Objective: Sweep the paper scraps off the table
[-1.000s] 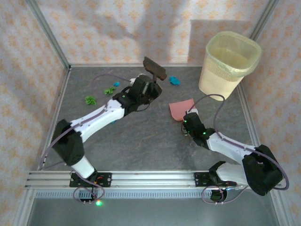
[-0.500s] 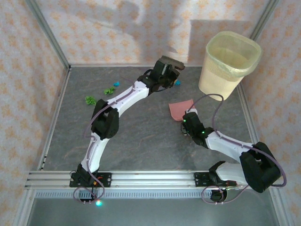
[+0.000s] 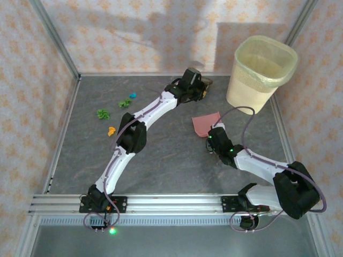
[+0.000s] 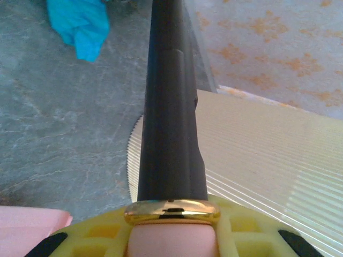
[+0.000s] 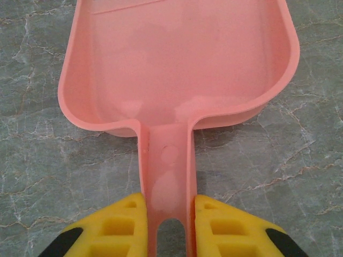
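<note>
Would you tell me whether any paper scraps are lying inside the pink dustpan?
No, in the right wrist view the pink dustpan has a bare tray with nothing in it.

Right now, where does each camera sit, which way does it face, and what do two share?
Top external: above and behind the arm bases, looking down on the table; both arms show, left end effector far, right end effector mid-table.
Left wrist: on that wrist, facing along the dark brush handle toward a teal scrap; yellow fingers show.
Right wrist: on that wrist, facing down at the pink dustpan; yellow fingers clamp its handle.
Shared: top and right wrist both show the dustpan.
</note>
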Robot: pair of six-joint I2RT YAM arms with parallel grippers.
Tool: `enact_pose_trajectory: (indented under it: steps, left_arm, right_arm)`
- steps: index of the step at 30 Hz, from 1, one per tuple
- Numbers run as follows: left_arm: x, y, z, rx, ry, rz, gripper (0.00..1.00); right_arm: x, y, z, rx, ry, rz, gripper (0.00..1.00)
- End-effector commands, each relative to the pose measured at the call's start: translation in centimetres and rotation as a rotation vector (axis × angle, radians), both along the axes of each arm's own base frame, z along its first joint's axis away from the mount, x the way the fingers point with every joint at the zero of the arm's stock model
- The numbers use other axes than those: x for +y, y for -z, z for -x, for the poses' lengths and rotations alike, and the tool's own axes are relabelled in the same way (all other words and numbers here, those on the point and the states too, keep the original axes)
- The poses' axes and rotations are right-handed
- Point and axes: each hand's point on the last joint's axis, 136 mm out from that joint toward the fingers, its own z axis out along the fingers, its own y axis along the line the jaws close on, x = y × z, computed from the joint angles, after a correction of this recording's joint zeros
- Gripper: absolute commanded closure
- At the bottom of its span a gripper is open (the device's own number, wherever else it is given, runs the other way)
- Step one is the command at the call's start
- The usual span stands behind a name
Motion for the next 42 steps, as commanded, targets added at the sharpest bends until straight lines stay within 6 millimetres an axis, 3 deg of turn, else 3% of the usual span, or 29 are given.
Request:
enact_pose_trajectory:
  steps: [1, 10, 11, 27, 42]
  left_arm:
    - [0.6, -2.7, -0.7, -0.024, -0.012, 0.051, 1.00]
    - [0.3, -1.6, 0.3, 0.025, 0.047, 0.054, 1.00]
    - [0.4, -1.5, 0.4, 0.030, 0.047, 0.053, 1.00]
    - [1.7, -1.8, 3.7, 0.013, 0.069, 0.109, 1.00]
    - [2.8, -0.4, 6.5, 0.022, 0.077, 0.150, 1.00]
  right_arm:
    - [0.0, -1.9, -1.2, -0.073, 0.025, -0.017, 1.00]
    - [-0.3, -1.9, -1.1, -0.084, 0.033, -0.014, 1.00]
    - [-0.3, -2.6, -1.2, -0.104, 0.035, -0.028, 1.00]
    - [-0.1, -2.4, -1.3, -0.096, 0.028, -0.026, 1.00]
    - [1.1, 0.6, -1.8, 0.040, -0.004, -0.048, 1.00]
